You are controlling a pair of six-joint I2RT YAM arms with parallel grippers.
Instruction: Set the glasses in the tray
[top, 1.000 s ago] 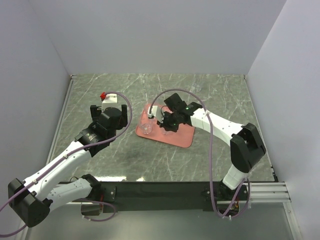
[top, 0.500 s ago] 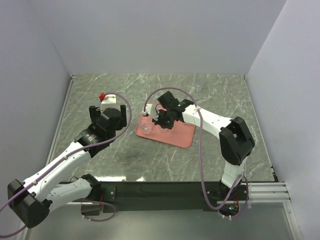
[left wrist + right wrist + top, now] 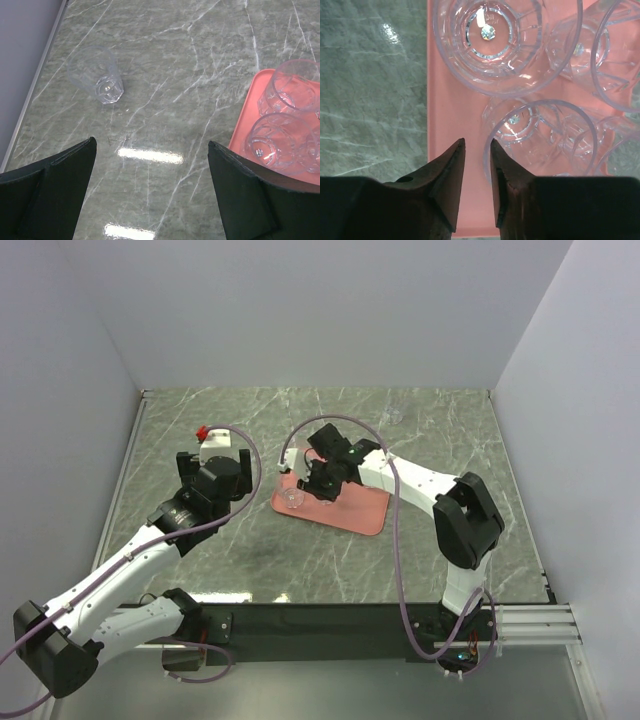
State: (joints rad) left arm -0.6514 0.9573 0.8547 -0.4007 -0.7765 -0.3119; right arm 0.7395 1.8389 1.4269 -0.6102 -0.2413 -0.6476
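The salmon-pink tray [image 3: 345, 510] lies mid-table and holds several clear glasses. The right wrist view shows them upright on the tray [image 3: 455, 125], a large one [image 3: 505, 35] and a nearer one [image 3: 540, 135]. My right gripper [image 3: 478, 150] hovers over the tray's left part, almost shut with a thin gap and holding nothing; the nearer glass's rim runs just under its right finger. My left gripper [image 3: 152, 150] is wide open and empty above bare table. One glass [image 3: 97, 77] stands upright ahead of it to the left. Two tray glasses [image 3: 270, 142] show at its right.
The tray's edge [image 3: 247, 115] is close to the left gripper's right finger [image 3: 250, 195]. A faint glass-like shape [image 3: 393, 417] sits near the back wall. Grey walls enclose the marble table on three sides.
My right gripper has moved left across the tray toward its left end. The left arm has barely shifted.
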